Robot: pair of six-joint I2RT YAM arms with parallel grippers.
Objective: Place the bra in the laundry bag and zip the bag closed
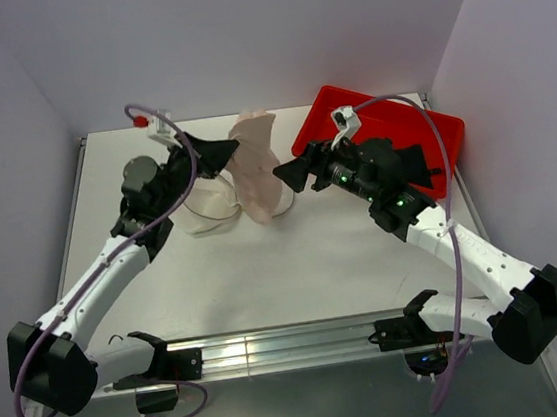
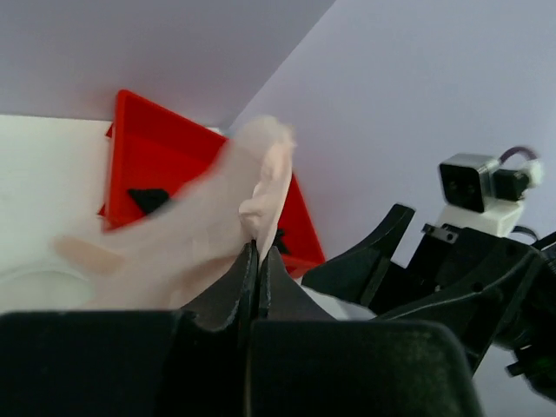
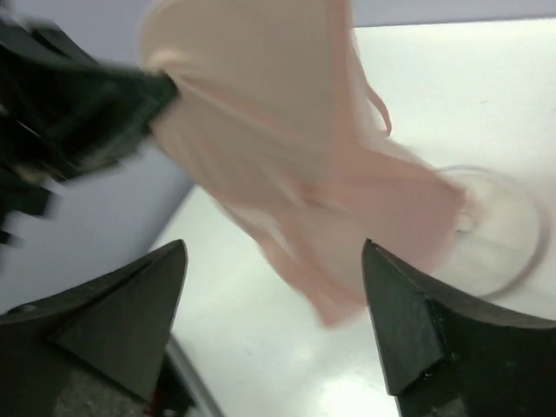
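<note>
Left gripper (image 2: 257, 254) clamps the bra (image 1: 258, 169) by its edge; right gripper (image 3: 274, 250) stands spread. Looks limp and light, so pinch a hem.

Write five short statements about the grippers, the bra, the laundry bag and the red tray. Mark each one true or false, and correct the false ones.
1. The left gripper is shut on the bra. True.
2. The right gripper is clamped on the bra. False: its jaws stand wide apart and grip nothing.
3. The bra lies inside the laundry bag. False: it is outside the bag, held up by the left gripper.
4. The red tray sits at the far right of the table. True.
5. The laundry bag rests in the red tray. False: it lies on the table on the left arm's side.
</note>
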